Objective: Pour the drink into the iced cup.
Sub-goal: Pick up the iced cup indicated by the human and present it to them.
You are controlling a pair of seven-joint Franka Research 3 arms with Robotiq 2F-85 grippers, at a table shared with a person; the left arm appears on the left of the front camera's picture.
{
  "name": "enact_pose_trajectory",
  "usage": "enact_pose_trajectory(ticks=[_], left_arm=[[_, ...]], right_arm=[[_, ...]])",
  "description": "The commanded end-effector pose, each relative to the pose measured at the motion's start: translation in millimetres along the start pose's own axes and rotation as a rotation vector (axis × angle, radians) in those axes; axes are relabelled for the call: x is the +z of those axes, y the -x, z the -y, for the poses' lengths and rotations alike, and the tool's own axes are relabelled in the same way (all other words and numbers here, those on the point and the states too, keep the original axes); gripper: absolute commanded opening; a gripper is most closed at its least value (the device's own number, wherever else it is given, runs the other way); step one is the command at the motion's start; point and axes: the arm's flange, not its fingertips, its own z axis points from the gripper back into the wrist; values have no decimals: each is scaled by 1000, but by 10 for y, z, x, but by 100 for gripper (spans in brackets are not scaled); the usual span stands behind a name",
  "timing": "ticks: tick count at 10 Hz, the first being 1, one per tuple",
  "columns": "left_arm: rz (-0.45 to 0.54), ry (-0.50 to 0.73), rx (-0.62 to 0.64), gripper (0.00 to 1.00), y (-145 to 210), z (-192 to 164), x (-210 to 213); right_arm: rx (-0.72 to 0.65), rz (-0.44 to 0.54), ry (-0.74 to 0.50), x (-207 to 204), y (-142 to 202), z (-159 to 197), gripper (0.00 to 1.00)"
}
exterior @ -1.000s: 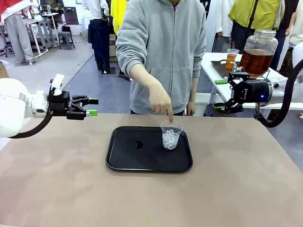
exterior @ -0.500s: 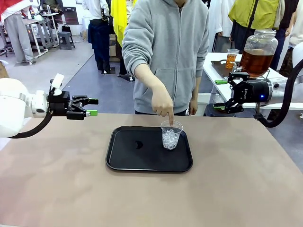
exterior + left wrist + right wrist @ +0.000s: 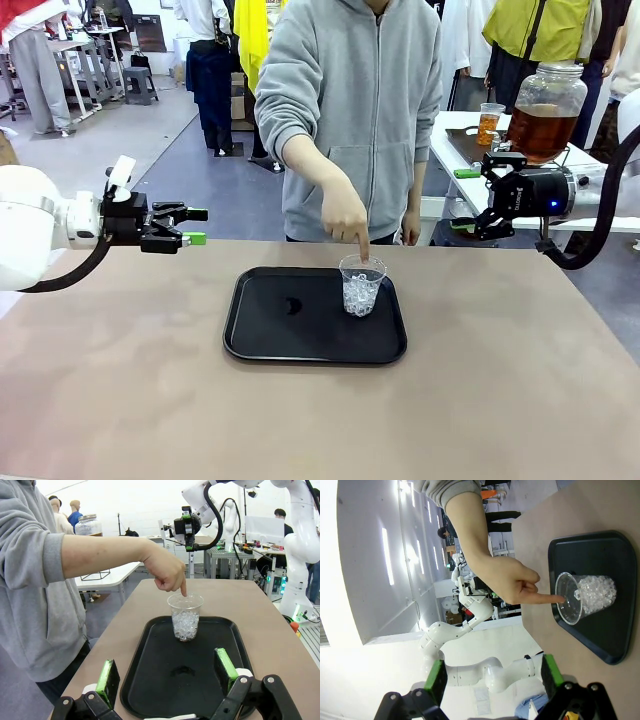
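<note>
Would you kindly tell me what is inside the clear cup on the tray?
The cup holds only ice pieces, piled past halfway up. They hide its bottom.

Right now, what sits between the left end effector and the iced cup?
Only bare table and black tray between left end effector and iced cup, per front view.

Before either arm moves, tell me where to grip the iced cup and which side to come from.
Grip the iced cup around its side wall below the rim, probably with the right gripper coming level from the robot's right. It stands upright near the tray's right end, and the person's hand points down at its rim from the far side, blocking the top.
</note>
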Motion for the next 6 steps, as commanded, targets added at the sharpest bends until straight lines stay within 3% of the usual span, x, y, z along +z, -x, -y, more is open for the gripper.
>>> enact_pose_trajectory(ticks=[1, 3, 6], left_arm=[[3, 4, 3, 100, -20, -7, -3], [3, 4, 3, 100, -20, -7, -3], [3, 4, 3, 100, -20, -7, -3]], right_arm=[[0, 0, 0, 0, 0, 0, 100], [300, -22, 37, -25, 147, -157, 100], [732, 20, 117, -39, 223, -151, 100]])
